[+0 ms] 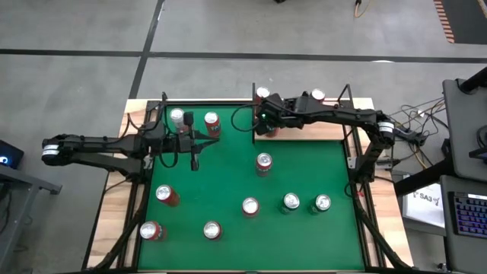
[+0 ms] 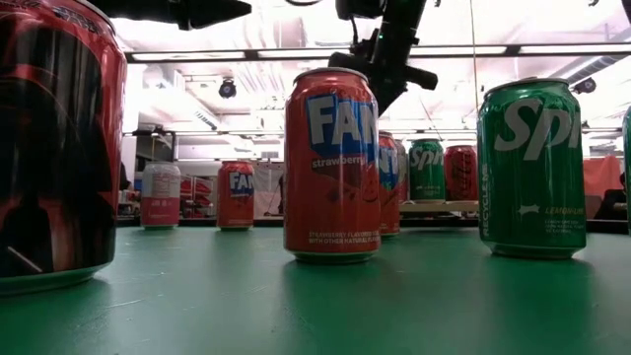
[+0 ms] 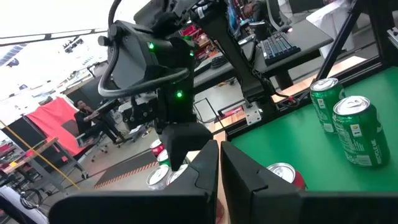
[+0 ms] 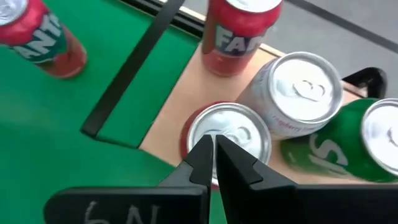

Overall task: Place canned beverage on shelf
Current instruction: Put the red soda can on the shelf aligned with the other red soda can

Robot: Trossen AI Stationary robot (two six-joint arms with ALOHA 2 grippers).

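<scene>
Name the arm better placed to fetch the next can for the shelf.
Left, probably: its pincer hangs shut over the green felt beside two loose cans. The right pincer, also shut, is over the shelf, farther from them.

My overhead camera looks straight down, far enough up to take in the whole green table (image 1: 304,164) and both arms. Down low, my second camera sits at felt level, facing across into the room, so close that a strawberry Fanta can (image 2: 331,165) fills the middle. My left wrist camera looks out past its own fingers (image 3: 205,168) across the table at the other arm, with two green cans (image 3: 348,121) off to the side. My right wrist camera points steeply down, very near the shelf (image 4: 180,93). That shelf (image 1: 304,131) shows from overhead too, so those two views share it.
</scene>
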